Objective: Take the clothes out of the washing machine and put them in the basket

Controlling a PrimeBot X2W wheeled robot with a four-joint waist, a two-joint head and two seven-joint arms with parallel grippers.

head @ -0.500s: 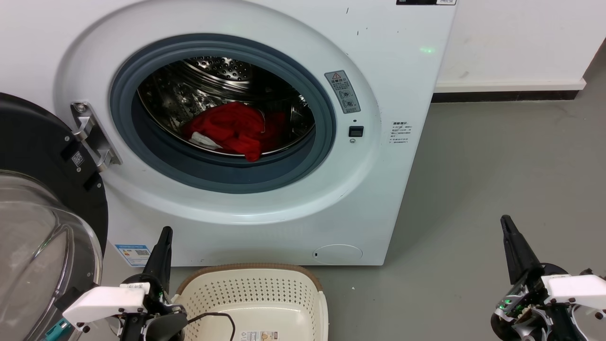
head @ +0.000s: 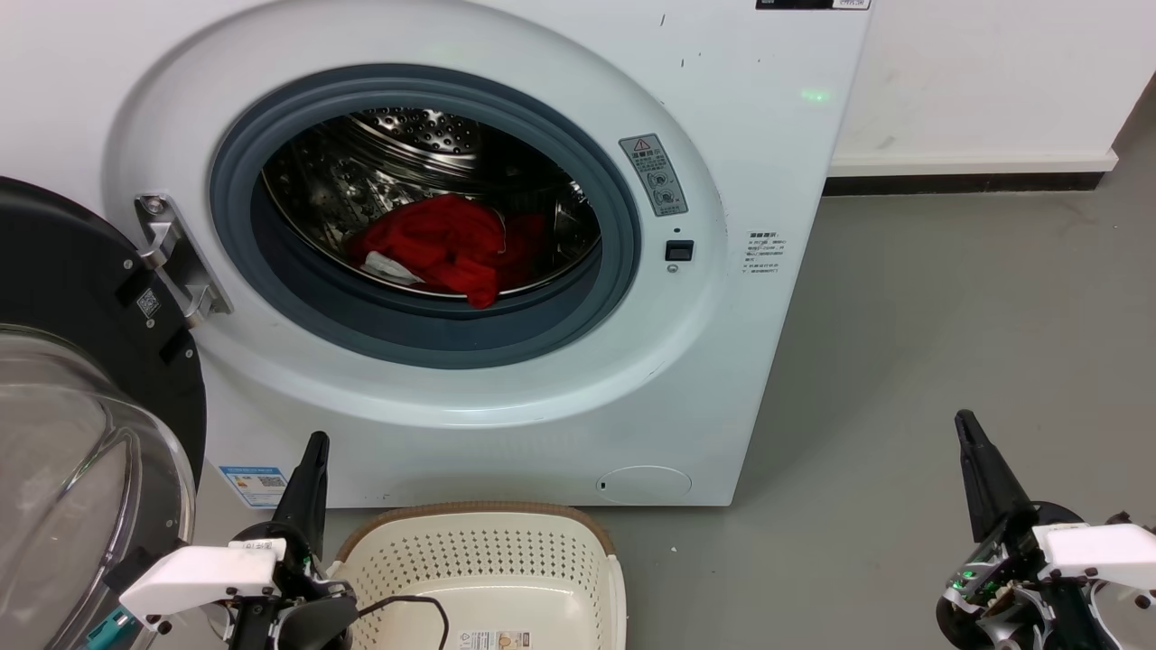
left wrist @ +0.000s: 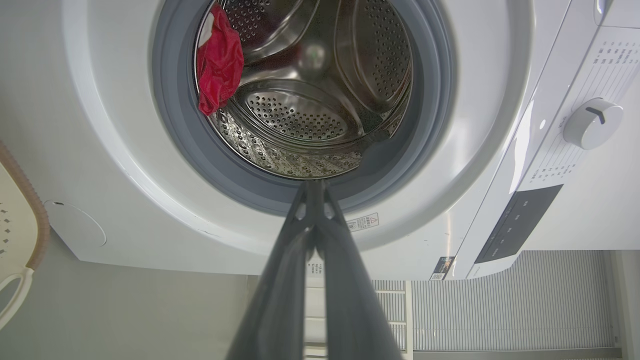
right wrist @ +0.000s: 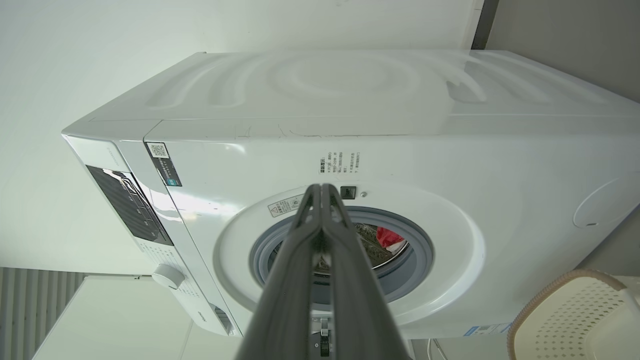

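One washing machine (head: pixel 741 135), one basket (head: pixel 479 511)

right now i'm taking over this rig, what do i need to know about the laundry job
Left gripper: shut, empty, low beside the basket.
Right gripper: shut, empty, low over the floor, right of the washing machine.
Clothes: red heap in the drum; door open.
Basket: on the floor before the machine, no clothes in the part that shows.
Done: nothing. Left: pull the clothes out and drop them in the basket.

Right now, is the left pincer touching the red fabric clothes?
Apart. Head view: left pincer low beside the cream plastic basket, red fabric clothes inside the steel drum.
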